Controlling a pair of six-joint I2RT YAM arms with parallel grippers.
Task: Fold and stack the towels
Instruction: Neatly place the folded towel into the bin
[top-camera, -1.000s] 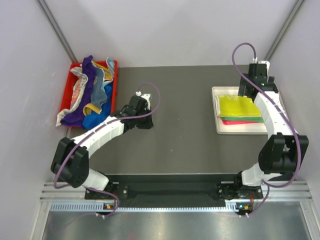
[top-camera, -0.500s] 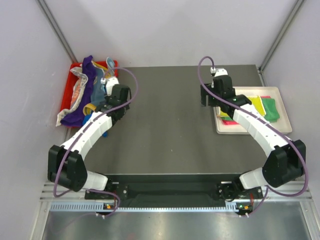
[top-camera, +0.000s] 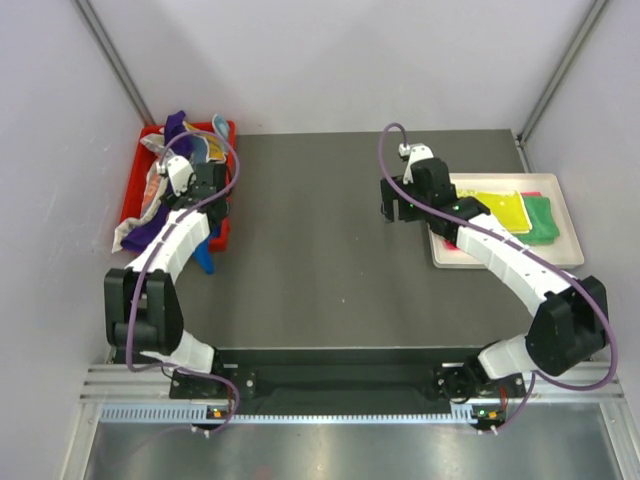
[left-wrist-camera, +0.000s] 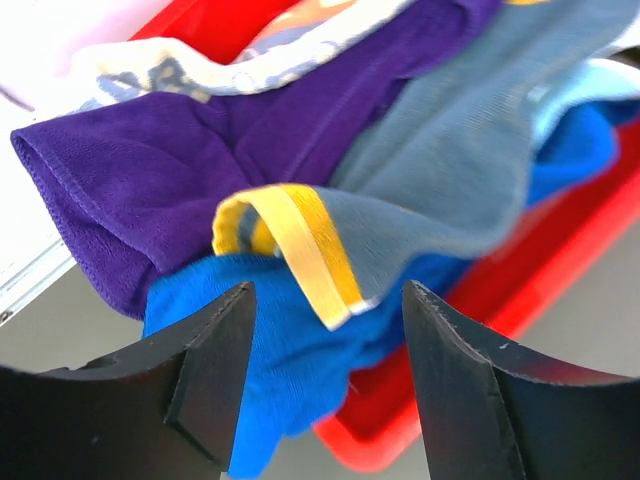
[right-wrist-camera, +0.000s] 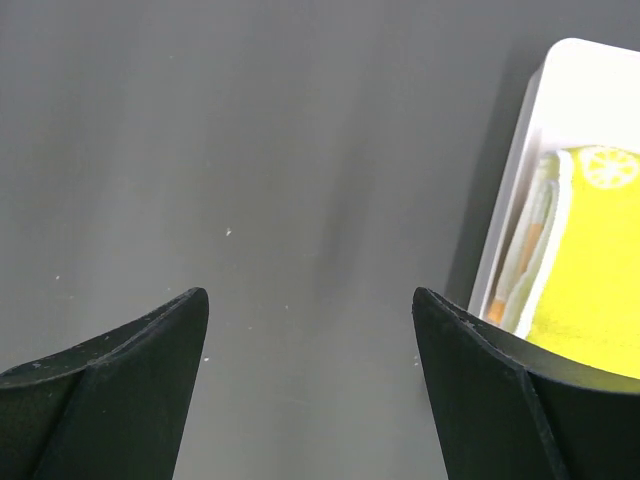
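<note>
Your left jaws stand wide apart and hold nothing. They hang just over the heap in the red bin (left-wrist-camera: 560, 240), with the blue towel (left-wrist-camera: 290, 350) and the yellow-hemmed grey towel (left-wrist-camera: 450, 170) showing between them and the purple towel (left-wrist-camera: 150, 190) off to one side. Your right jaws, also wide apart and empty, hover over the counter (right-wrist-camera: 250, 150). The folded yellow towel (right-wrist-camera: 590, 300) lies on the tray (right-wrist-camera: 560, 110), off to their right.

The towels (left-wrist-camera: 150, 190) are fuzzy cloth, the bin (left-wrist-camera: 545, 268) glossy red plastic.

Left fingers (left-wrist-camera: 215, 385), right fingers (right-wrist-camera: 110, 390) apart (empty)
</note>
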